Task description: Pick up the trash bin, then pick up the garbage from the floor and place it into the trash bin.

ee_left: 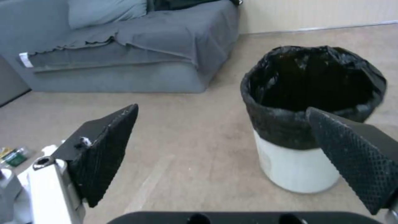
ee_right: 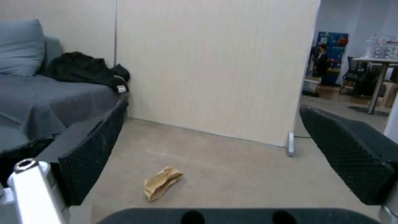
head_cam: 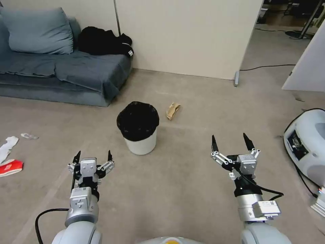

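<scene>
Left claw [head_cam: 93,156]: well above the floor, fingers spread wide, holding nothing; short of the bin. Right claw [head_cam: 233,141]: a little higher on the other side, likewise spread and unladen.
Bin [head_cam: 140,128]: white, black bag folded over rim, upright on the floor between and ahead of both claws, apart from each.
Tan paper [head_cam: 172,110]: crumpled, just beyond the bin toward the wall.
Red carton [head_cam: 11,167] and white tissue [head_cam: 7,145]: far left on the floor.
Sofa [head_cam: 61,71]: grey, back left.
</scene>
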Controlling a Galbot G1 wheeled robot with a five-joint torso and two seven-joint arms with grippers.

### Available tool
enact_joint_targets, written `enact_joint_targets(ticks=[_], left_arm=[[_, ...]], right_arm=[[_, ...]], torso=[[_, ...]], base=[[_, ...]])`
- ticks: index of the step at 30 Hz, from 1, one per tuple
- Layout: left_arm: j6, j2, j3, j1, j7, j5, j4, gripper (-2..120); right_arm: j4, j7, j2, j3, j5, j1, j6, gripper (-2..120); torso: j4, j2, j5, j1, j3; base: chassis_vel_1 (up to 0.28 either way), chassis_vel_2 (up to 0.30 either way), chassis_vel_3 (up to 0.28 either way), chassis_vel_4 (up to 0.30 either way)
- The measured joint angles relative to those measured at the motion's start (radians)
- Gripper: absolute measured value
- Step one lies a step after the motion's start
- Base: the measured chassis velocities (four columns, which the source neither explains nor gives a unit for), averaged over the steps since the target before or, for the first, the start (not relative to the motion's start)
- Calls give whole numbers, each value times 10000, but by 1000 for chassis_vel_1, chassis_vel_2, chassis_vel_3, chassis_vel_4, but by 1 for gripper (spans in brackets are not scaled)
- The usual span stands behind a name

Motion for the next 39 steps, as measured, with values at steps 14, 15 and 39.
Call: enact_joint_targets(ticks=[14,15,39], left_arm=[[-7,-27,35,64,25,31,-35,99],[-8,-27,35,66,26,35,-35,99],[11,17,53,121,-19,90,-24,99]], right_arm=[[36,-4,0,-11,13,2,21,100],[35,-4,-2,-11,13,3,25,100],[-4,-245,-43,3,116,-22,429,100]], torso=[[0,0,1,0,0],[-1,0,0,1,0],[0,0,-1,-1,0]], base=[[-204,196,203,-196],[-197,198,199,-205],[-154,154,150,-152]])
